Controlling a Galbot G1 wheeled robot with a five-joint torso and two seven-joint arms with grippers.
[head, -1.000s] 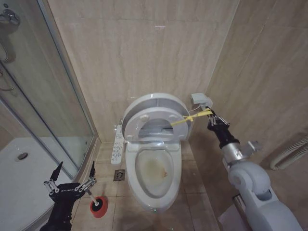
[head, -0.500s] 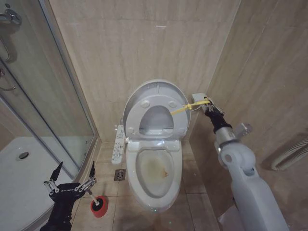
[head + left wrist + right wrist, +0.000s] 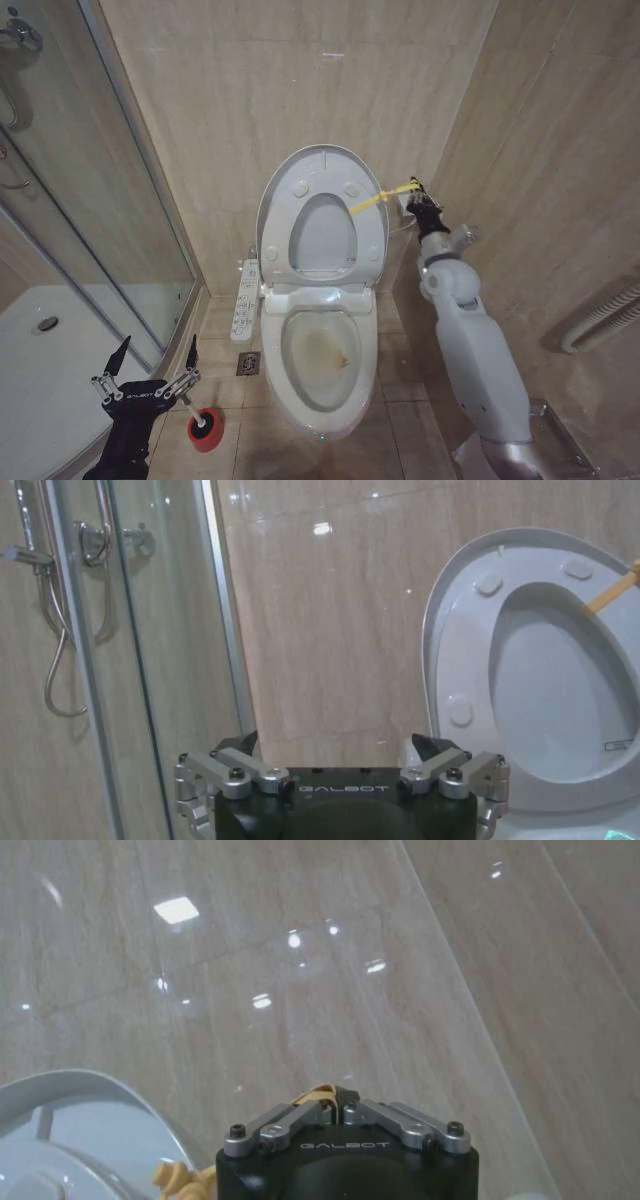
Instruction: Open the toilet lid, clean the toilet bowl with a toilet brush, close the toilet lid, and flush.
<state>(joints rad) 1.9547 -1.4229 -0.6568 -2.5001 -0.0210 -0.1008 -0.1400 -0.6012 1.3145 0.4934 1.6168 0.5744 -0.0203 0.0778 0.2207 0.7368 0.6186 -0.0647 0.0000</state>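
The toilet lid (image 3: 325, 235) stands upright against the back wall, with the ring-shaped seat raised in front of it. A yellow strap (image 3: 372, 203) runs from its right edge to my right gripper (image 3: 417, 189), which is shut on the strap high beside the wall. The right wrist view shows that gripper (image 3: 335, 1104) shut on the strap (image 3: 178, 1182), with the lid (image 3: 60, 1129) to its left. The toilet bowl (image 3: 372, 352) lies uncovered, with a yellowish-brown stain inside. My left gripper (image 3: 150, 372) hangs open low on the left, just above the toilet brush (image 3: 204, 428) in its red holder. In the left wrist view that gripper (image 3: 340, 763) faces the back wall, with the lid (image 3: 470, 667) to its right.
A white button panel (image 3: 243, 298) sits on the toilet's left side. The glass shower door (image 3: 100, 210) and white shower tray (image 3: 40, 380) close off the left. A floor drain (image 3: 247, 364) lies between brush and bowl. Ribbed pipes (image 3: 600, 320) run along the right wall.
My right gripper has risen and moved back toward the wall with the strap. Lid and seat have swung from half raised to fully upright. The left arm has not moved.
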